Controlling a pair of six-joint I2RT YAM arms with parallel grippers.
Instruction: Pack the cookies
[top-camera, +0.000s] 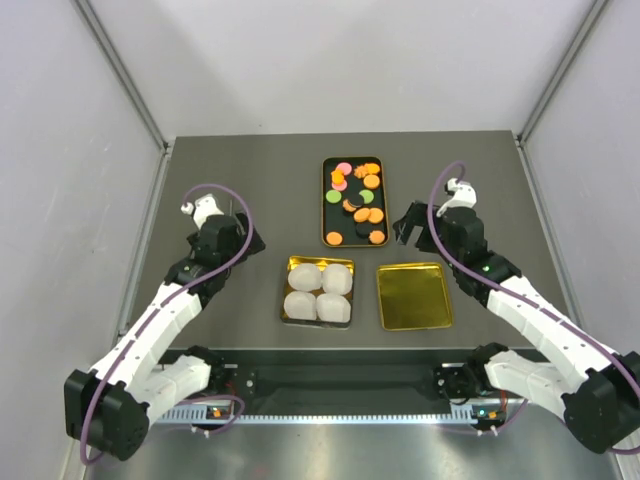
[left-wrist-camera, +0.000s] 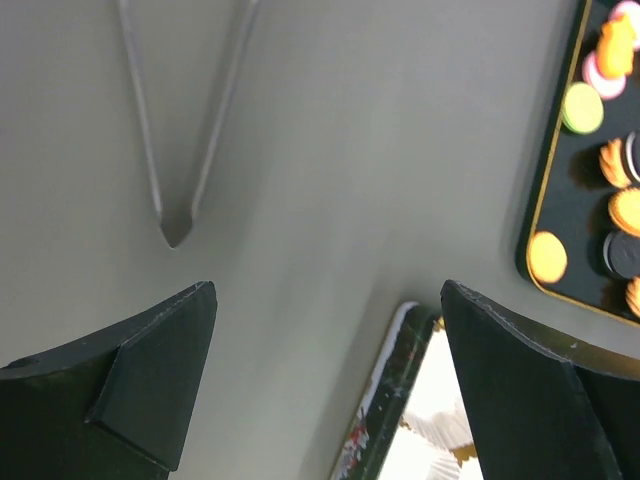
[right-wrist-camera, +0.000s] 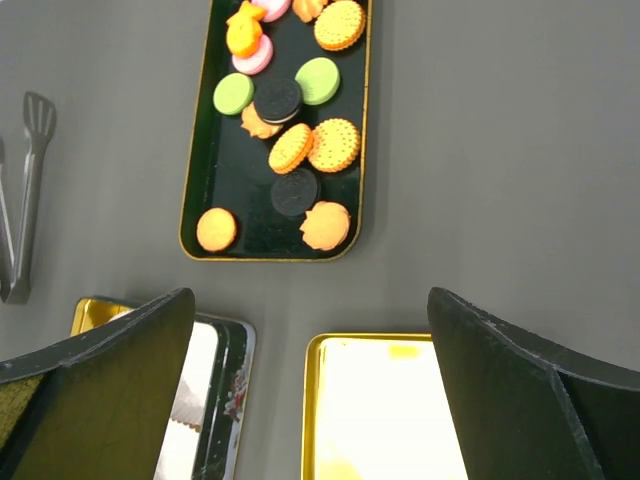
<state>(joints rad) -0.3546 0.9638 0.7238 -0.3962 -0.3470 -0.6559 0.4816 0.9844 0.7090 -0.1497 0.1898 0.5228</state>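
Closest to me, along the near edge of the table (top-camera: 200, 170), the two arm bases are bolted side by side, and both arms reach up over the work. The right gripper (right-wrist-camera: 310, 300) hangs with its jaws wide apart and nothing between them, above the gap between the empty gold tray (right-wrist-camera: 385, 410) and the black tray (right-wrist-camera: 215, 165). The left gripper (left-wrist-camera: 328, 290) is just as wide and just as empty, off to the left over bare table, with a pair of tongs (right-wrist-camera: 25, 200) lying near it. The cookies (right-wrist-camera: 333, 145) are all in the black tray at the far middle, none packed yet, and the gold tin (top-camera: 290, 263) with its four white liners (top-camera: 305, 277) waits just nearer. My worry is the crowding: several cookies overlap or touch, so a pinch could take two, or crack one. They lie flat, so a fingertip may scrape the tray and shove it. The liners look light, and a careless drop could tip one.
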